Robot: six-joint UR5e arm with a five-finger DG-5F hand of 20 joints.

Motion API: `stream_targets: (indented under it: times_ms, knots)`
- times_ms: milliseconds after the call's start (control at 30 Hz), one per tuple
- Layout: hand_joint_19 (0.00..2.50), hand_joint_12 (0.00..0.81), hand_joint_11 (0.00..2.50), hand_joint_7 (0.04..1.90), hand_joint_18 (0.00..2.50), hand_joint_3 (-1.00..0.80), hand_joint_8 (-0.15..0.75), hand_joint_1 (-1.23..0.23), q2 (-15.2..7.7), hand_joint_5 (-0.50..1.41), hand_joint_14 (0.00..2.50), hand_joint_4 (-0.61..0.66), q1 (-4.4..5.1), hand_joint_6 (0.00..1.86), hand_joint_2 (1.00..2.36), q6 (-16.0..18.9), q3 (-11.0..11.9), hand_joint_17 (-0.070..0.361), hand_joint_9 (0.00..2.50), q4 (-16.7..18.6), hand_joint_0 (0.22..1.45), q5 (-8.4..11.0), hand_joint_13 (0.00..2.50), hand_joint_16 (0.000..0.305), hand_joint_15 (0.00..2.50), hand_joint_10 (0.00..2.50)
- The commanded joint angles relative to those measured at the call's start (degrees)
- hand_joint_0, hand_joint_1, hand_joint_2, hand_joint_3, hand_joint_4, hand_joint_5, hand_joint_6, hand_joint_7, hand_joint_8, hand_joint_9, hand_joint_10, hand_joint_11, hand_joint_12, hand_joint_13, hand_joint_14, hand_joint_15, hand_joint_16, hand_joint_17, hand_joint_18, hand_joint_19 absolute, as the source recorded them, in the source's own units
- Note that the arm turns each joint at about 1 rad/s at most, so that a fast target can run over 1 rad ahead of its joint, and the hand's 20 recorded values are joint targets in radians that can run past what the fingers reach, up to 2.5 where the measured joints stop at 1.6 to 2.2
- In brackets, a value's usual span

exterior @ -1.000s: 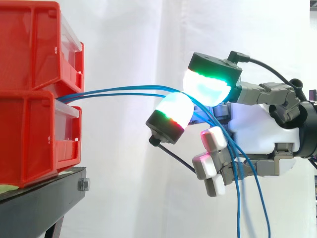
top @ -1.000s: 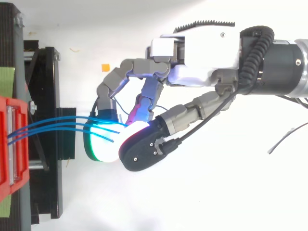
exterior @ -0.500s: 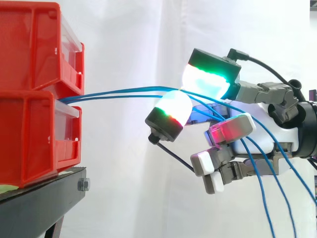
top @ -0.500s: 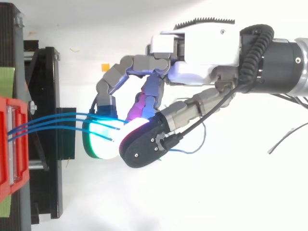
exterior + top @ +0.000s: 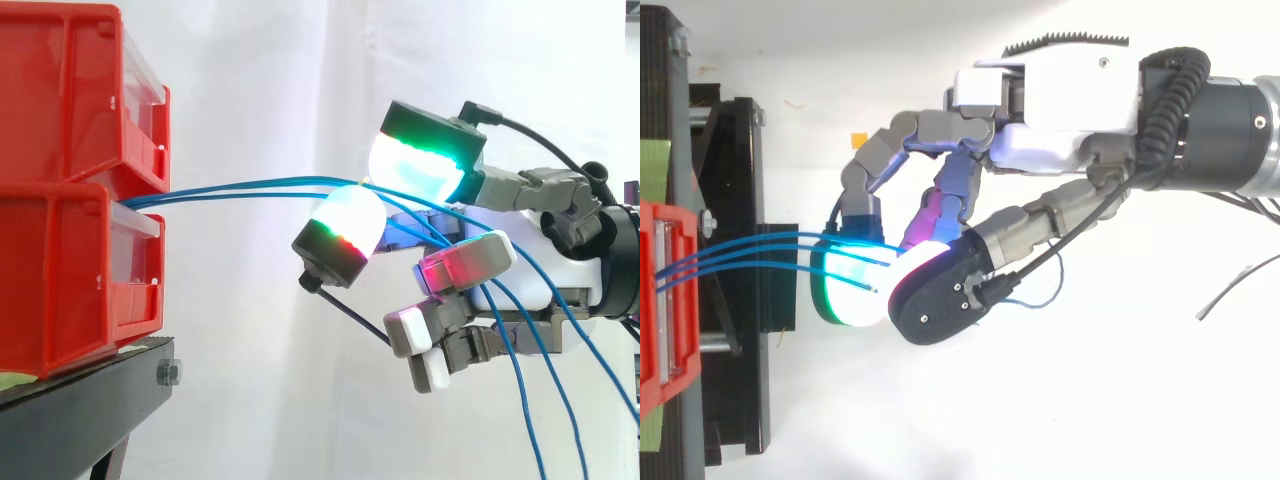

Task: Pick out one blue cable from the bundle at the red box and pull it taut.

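Red boxes [image 5: 60,270], stacked on a black stand [image 5: 80,395], frame left, with open room between their front edge and the hand [image 5: 1060,110]. Blue cables [image 5: 250,183] leave the boxes' front, cross that room, and are pinched between two glowing fingers [image 5: 415,165]. Side view: slack falls lower right, cut off. Top view: three strands, pinch point covered.

Black stand [image 5: 90,400], bolt [image 5: 168,373] on its front edge, white curtain [image 5: 260,90] behind; from above, green patch [image 5: 654,160] on the stand, small orange square [image 5: 858,140] and thin dark wire [image 5: 1225,294] lying well apart on the white surface.
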Motion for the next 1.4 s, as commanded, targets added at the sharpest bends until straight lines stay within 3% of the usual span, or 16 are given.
stream_targets:
  times_ms: [0, 200, 500, 700, 833, 1033, 1133, 1233, 1367]
  knots:
    - [0.61, 0.412, 0.94, 0.78, 0.89, -0.34, 0.376, -0.77, -0.02, -0.22, 0.02, 0.08, -0.07, 0.94, 1.01, -0.51, 0.00, 0.125, 1.34, 0.03, 0.68, 0.16, 1.04, 0.056, 0.49, 0.03]
    - [0.59, 0.414, 0.95, 0.79, 0.90, -0.50, 0.366, -0.84, -0.02, -0.22, 0.02, 0.11, -0.07, 0.94, 1.00, -2.62, 0.00, 0.124, 1.26, 0.12, 0.73, 0.51, 1.04, 0.055, 0.50, 0.03]
    - [0.60, 0.401, 0.97, 0.81, 0.88, -0.47, 0.339, -0.93, 0.07, -0.23, 0.02, 0.14, -0.24, 0.94, 1.00, -3.59, 0.00, 0.119, 1.14, -0.06, 0.84, 0.51, 1.01, 0.053, 0.54, 0.03]
    - [0.54, 0.399, 0.96, 0.79, 0.89, -0.50, 0.321, -0.97, 0.07, -0.23, 0.02, 0.14, -0.42, 0.93, 1.00, -3.59, 0.00, 0.120, 1.09, -0.06, 0.75, 0.51, 0.95, 0.053, 0.54, 0.02]
    - [0.59, 0.404, 0.96, 0.78, 0.87, -0.50, 0.338, -0.83, 0.07, -0.22, 0.02, 0.13, -0.51, 0.91, 1.00, -3.59, 0.00, 0.120, 1.17, 0.12, 0.62, 0.51, 0.95, 0.053, 0.54, 0.02]
    - [0.62, 0.418, 0.93, 0.79, 0.89, -0.50, 0.343, -0.58, -0.02, -0.19, 0.02, 0.14, -0.51, 0.88, 1.00, -3.59, 0.00, 0.126, 1.22, -0.23, 0.55, 0.51, 0.98, 0.056, 0.54, 0.02]
    - [0.65, 0.415, 0.92, 0.81, 0.88, -0.50, 0.341, -0.44, 0.07, -0.18, 0.02, 0.13, -0.51, 0.86, 1.00, -3.59, 0.00, 0.125, 1.26, 0.03, 0.58, 0.51, 0.99, 0.055, 0.55, 0.03]
    - [0.68, 0.407, 0.90, 0.83, 0.88, -0.50, 0.334, -0.40, 0.07, -0.17, 0.02, 0.10, -0.51, 0.84, 1.00, -4.20, 0.00, 0.123, 1.29, 0.03, 0.62, 0.51, 1.00, 0.055, 0.57, 0.03]
    - [0.70, 0.419, 0.89, 0.85, 0.86, -0.41, 0.339, -0.47, -0.02, -0.16, 0.02, 0.09, -0.33, 0.81, 1.01, -5.26, 0.00, 0.127, 1.28, 0.12, 0.63, 0.51, 1.00, 0.057, 0.57, 0.03]
